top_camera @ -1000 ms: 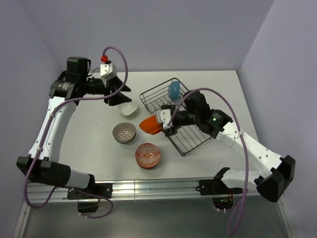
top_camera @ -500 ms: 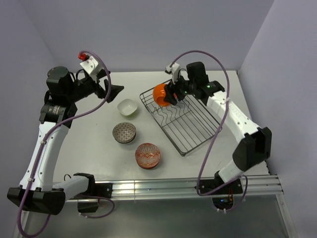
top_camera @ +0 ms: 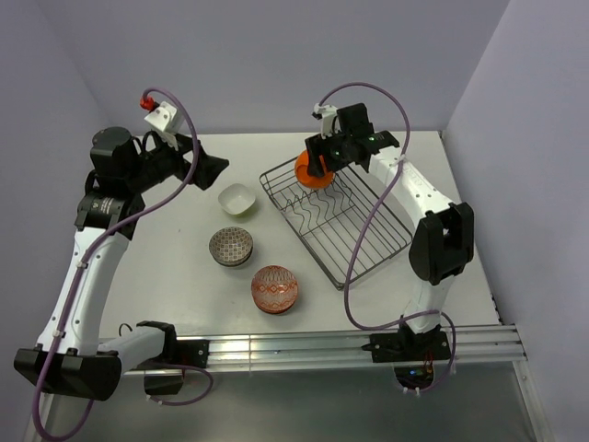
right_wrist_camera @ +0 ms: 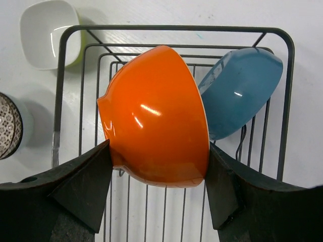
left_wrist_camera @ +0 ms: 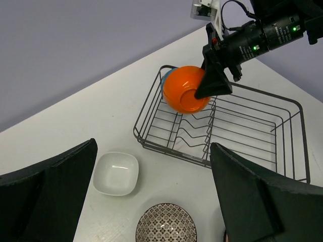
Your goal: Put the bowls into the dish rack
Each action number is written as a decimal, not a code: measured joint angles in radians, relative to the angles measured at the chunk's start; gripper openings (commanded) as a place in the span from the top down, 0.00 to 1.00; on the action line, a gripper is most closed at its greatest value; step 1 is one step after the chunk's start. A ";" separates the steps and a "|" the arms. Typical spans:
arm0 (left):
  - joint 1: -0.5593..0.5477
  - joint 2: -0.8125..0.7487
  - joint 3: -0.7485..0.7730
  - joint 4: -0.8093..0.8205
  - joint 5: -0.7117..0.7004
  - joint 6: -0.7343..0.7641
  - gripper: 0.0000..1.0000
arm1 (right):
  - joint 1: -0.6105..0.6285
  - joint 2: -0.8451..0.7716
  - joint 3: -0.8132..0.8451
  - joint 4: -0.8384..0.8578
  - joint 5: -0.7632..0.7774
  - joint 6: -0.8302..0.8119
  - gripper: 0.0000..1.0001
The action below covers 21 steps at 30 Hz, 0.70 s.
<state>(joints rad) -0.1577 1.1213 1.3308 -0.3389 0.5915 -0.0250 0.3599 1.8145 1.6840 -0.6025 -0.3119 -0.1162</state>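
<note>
My right gripper [top_camera: 317, 169] is shut on the orange bowl [top_camera: 306, 171], holding it tilted on edge over the far end of the dark wire dish rack [top_camera: 361, 241]. In the right wrist view the orange bowl [right_wrist_camera: 156, 116] sits between both fingers, right beside the blue bowl [right_wrist_camera: 242, 96], which stands on edge in the rack [right_wrist_camera: 65, 91]. My left gripper [top_camera: 208, 170] is open and empty, raised above the table. Below it lie the white bowl with a lime outside [left_wrist_camera: 116, 173] and the dark brown patterned bowl [left_wrist_camera: 166, 228].
The white bowl [top_camera: 236, 198], the dark patterned bowl [top_camera: 231, 246] and the red-orange patterned bowl [top_camera: 275, 288] sit on the table left of the rack. Walls close the back and both sides. The near part of the rack holds only tines.
My right gripper has carried the orange bowl from the rack's near left side up to its far end beside the blue bowl. My left arm has drawn back and up from the white bowl.
</note>
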 measured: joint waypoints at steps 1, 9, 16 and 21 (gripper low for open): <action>0.000 -0.005 -0.013 0.002 -0.005 -0.005 0.01 | 0.000 0.009 0.008 -0.004 0.010 0.011 0.92; 0.000 -0.016 -0.068 0.001 -0.015 -0.040 0.01 | 0.000 0.036 0.035 -0.014 0.072 0.110 0.96; 0.000 -0.029 -0.079 0.003 -0.019 -0.044 0.00 | 0.011 0.038 0.037 -0.013 0.130 0.186 0.97; 0.000 -0.032 -0.093 0.005 -0.026 -0.045 0.01 | 0.038 0.049 0.050 -0.013 0.162 0.209 0.96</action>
<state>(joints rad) -0.1577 1.0889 1.2373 -0.3340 0.5652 -0.0700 0.3977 1.8637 1.7340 -0.6151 -0.1497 0.0933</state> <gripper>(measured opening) 0.995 0.729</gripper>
